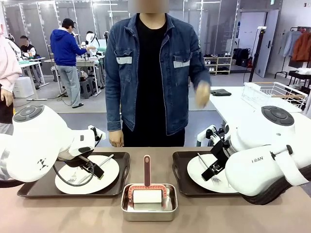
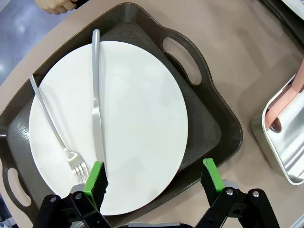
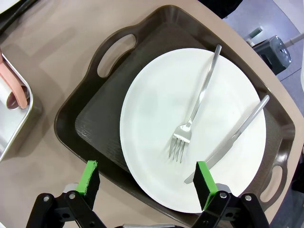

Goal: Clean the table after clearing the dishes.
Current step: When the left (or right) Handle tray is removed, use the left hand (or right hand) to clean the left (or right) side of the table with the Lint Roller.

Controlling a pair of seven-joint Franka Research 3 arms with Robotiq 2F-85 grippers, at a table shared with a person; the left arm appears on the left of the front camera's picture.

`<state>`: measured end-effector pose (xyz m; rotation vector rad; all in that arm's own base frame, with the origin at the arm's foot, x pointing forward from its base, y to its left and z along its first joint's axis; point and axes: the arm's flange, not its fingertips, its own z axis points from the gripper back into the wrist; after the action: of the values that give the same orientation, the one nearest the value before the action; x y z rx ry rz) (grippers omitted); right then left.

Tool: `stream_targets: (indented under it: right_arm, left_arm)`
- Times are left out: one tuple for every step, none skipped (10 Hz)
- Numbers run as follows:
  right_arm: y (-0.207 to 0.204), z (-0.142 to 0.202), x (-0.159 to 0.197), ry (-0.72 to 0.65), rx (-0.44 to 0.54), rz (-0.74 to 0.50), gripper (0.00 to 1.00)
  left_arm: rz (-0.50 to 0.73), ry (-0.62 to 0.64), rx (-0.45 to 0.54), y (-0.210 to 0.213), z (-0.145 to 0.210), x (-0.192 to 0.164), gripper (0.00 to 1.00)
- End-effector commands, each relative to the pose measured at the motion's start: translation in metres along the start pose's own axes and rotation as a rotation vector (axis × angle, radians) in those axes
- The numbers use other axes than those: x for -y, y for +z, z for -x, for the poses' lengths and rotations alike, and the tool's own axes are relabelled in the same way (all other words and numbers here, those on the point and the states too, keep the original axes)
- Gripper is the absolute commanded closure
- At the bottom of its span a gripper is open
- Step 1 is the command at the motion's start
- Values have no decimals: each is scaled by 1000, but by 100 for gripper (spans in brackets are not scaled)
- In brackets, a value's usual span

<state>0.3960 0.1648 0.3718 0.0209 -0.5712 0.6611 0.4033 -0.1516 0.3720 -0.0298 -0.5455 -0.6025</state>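
Dishes not yet cleared: from the near edge of the table (image 1: pixel 214 217) we see both arms poised over the two place settings. The left gripper (image 2: pixel 153 172) and the right gripper (image 3: pixel 147 168) are each spread wide and holding nothing. Each pair of jaws straddles the near rim of its tray, one side over bare table, the other over the plate's edge by the knife tip; whether any pad touches we cannot tell. We judge the sound move is to bite on the tray's rim or a handle slot, not on plate or cutlery, and to lift level so nothing slides.

At the middle of the near edge stands a square steel pan (image 1: pixel 148 216) holding a white pad (image 1: pixel 147 196) in a reddish frame, its long handle (image 1: pixel 146 170) pointing to the far edge. Beyond it, toward the table's left side, the left tray (image 2: pixel 213 114) carries the left plate (image 2: pixel 137 123), with the left fork (image 2: pixel 54 130) and the left knife (image 2: pixel 97 109) on it. Toward the right side, the right tray (image 3: pixel 95 118) carries the right plate (image 3: pixel 156 123) with the right fork (image 3: pixel 194 114) and the right knife (image 3: pixel 232 140). At the far edge a person stands, the lowered hand (image 1: pixel 116 138) loosely curled and empty, the raised hand (image 1: pixel 202 94) too blurred for us to read
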Motion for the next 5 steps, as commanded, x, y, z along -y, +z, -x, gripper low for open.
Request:
stream_targets:
  right_arm:
    - [0, 0, 0, -1, 0, -1, 0]
    - [0, 0, 0, -1, 0, -1, 0]
    - [0, 0, 0, -1, 0, -1, 0]
    - [0, 0, 0, -1, 0, -1, 0]
    - [0, 0, 0, -1, 0, -1, 0]
  left_arm:
    - [0, 1, 0, 0, 0, 0, 0]
    - [0, 1, 0, 0, 0, 0, 0]
    - [0, 1, 0, 0, 0, 0, 0]
    - [0, 1, 0, 0, 0, 0, 0]
    - [0, 1, 0, 0, 0, 0, 0]
